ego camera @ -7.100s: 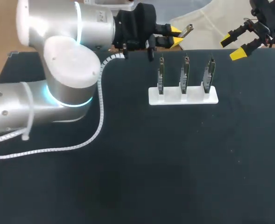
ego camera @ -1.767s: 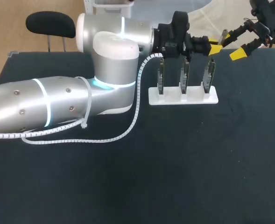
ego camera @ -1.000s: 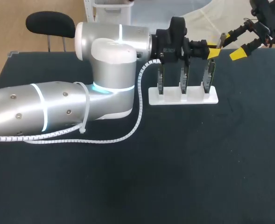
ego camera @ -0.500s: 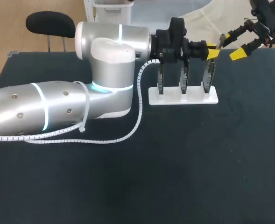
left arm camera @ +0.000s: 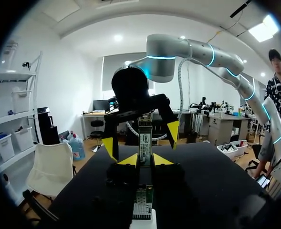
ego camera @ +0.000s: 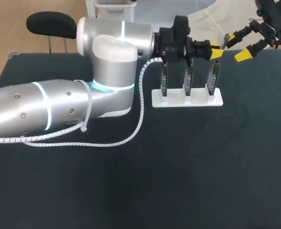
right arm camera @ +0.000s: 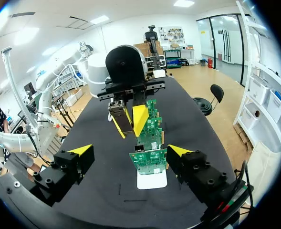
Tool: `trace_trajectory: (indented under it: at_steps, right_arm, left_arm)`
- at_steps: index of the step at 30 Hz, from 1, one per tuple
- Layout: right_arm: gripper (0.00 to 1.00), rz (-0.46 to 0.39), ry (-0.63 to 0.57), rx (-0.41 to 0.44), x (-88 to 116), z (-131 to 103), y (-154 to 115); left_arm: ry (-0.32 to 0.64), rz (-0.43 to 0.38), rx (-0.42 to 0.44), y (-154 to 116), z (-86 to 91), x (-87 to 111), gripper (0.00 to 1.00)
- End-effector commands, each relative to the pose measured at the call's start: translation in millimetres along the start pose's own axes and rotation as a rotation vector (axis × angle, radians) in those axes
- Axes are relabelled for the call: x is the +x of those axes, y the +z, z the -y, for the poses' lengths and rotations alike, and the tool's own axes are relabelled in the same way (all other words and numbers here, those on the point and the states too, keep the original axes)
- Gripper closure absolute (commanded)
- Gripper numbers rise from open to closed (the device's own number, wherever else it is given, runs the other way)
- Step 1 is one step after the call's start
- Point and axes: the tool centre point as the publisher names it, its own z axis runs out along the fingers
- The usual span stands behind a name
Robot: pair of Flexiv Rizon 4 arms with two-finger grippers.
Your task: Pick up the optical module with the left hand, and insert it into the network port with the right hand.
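Note:
The optical module (ego camera: 223,42), a slim metal bar, sticks out of my left gripper (ego camera: 215,51), which is shut on it above the right end of the board stand. In the left wrist view the module (left arm camera: 144,138) stands upright between my yellow tips (left arm camera: 145,160). My right gripper (ego camera: 237,47) hangs open at the table's back right, its jaws wide to either side of the module's free end. From the right wrist my open gripper (right arm camera: 130,150) faces the left gripper (right arm camera: 130,121) and the module (right arm camera: 117,114). The network port sits on the nearest green board (right arm camera: 149,160).
A white stand (ego camera: 188,99) holds three upright green circuit boards (ego camera: 189,76) in a row near the table's back. My left arm (ego camera: 59,105) and its white cable (ego camera: 130,136) lie across the table's left half. Black tabletop (ego camera: 178,167) stretches in front of the stand.
My left arm has carried the module from behind the stand's middle rightward to the right gripper. Over the last second it only shifted slightly. The right gripper stayed put, open.

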Motion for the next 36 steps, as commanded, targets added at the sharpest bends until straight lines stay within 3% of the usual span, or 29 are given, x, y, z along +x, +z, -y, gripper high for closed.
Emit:
trace_trajectory:
  at_steps: [1, 36]
  right_arm:
    - [0.00, 0.000, 0.000, 0.003, -0.1, -1.0, 0.3]
    - [0.00, 0.000, 0.000, 0.003, -0.1, -1.0, 0.3]
  left_arm:
    - [-0.002, -0.003, 0.007, 1.7, -3.5, -0.5, 1.00]
    - [0.007, 0.009, 0.029, 5.9, -4.6, 1.7, 1.00]
